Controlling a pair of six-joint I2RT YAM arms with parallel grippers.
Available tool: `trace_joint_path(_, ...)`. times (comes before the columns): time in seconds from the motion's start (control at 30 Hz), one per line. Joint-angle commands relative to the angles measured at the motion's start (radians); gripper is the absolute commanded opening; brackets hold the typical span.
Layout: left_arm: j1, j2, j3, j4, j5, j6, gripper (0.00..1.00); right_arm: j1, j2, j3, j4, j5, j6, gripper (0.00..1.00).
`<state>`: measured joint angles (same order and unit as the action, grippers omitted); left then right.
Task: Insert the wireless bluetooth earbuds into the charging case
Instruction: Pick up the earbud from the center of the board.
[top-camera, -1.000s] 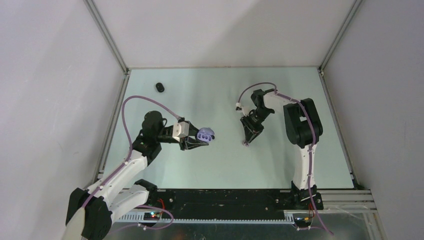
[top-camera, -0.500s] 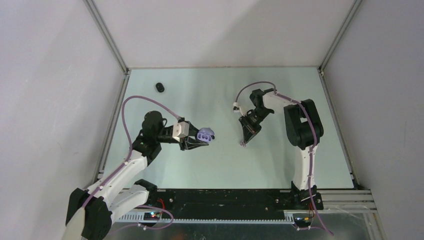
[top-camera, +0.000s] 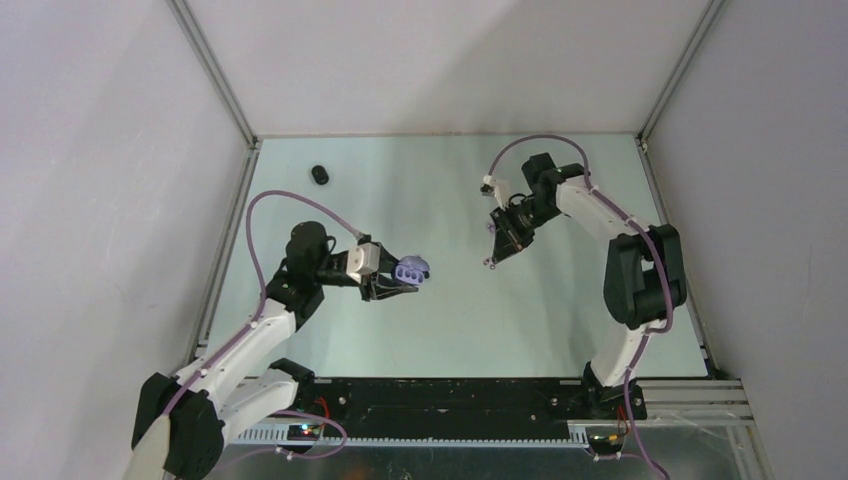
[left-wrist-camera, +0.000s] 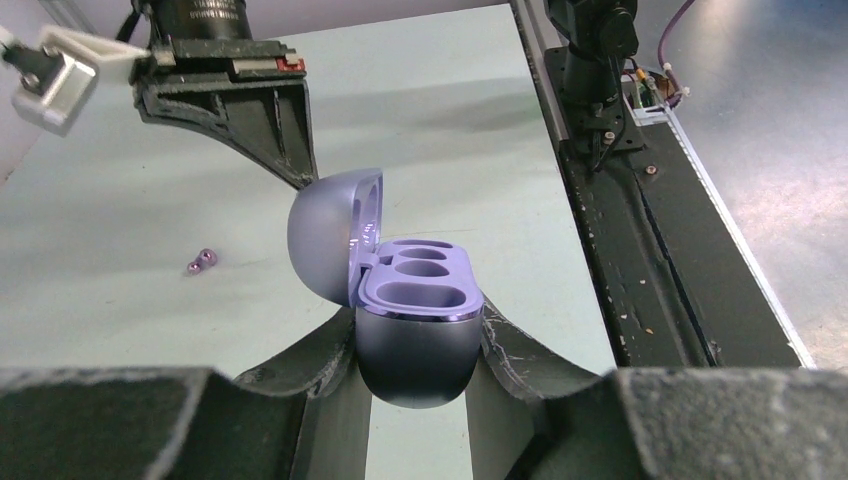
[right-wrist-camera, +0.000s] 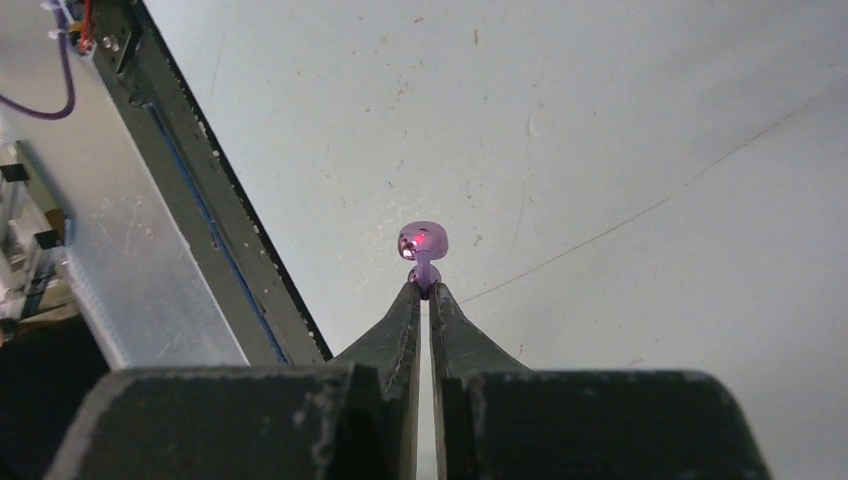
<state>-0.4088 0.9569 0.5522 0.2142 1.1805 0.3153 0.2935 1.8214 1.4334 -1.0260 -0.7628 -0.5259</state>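
My left gripper (left-wrist-camera: 418, 345) is shut on the lower half of the pale purple charging case (left-wrist-camera: 420, 300), holding it upright above the table with its lid hinged open toward the back of the table. Both wells in the case are empty. In the overhead view the case (top-camera: 412, 270) sits left of centre. My right gripper (right-wrist-camera: 424, 288) is shut on the stem of a purple earbud (right-wrist-camera: 422, 241), whose rounded head sticks out past the fingertips. That right gripper (top-camera: 492, 258) hangs to the right of the case and apart from it. Another small purple earbud (left-wrist-camera: 202, 262) lies on the table.
A small black object (top-camera: 320, 175) lies near the table's far left corner. The black rail (left-wrist-camera: 640, 230) runs along the near edge of the table. Aluminium frame posts (top-camera: 215, 75) stand at the back corners.
My right gripper closed on the purple earbud and carried it up and toward the back of the table, with its arm swinging out to the right. The left arm and case stayed still.
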Motion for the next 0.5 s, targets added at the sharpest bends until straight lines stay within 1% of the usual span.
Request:
trace_joint_path(0.0, -0.009, 0.019, 0.045, 0.015, -0.005, 0.010, 0.00, 0.018, -0.155, 0.004, 0.068, 0.029, 0.040, 0.07)
trace_joint_path(0.23, -0.023, 0.061, 0.046, 0.028, -0.004, -0.005, 0.00, 0.081, -0.394, 0.025, 0.209, 0.175, 0.119, 0.07)
trace_joint_path(0.37, -0.023, 0.079, 0.060, 0.036, -0.003, -0.040, 0.00, 0.104, -0.461, 0.080, 0.239, 0.201, 0.161, 0.07)
trace_joint_path(0.47, -0.023, 0.103, 0.102, 0.017, 0.005, -0.086, 0.00, 0.144, -0.502, 0.107, 0.267, 0.202, 0.183, 0.07)
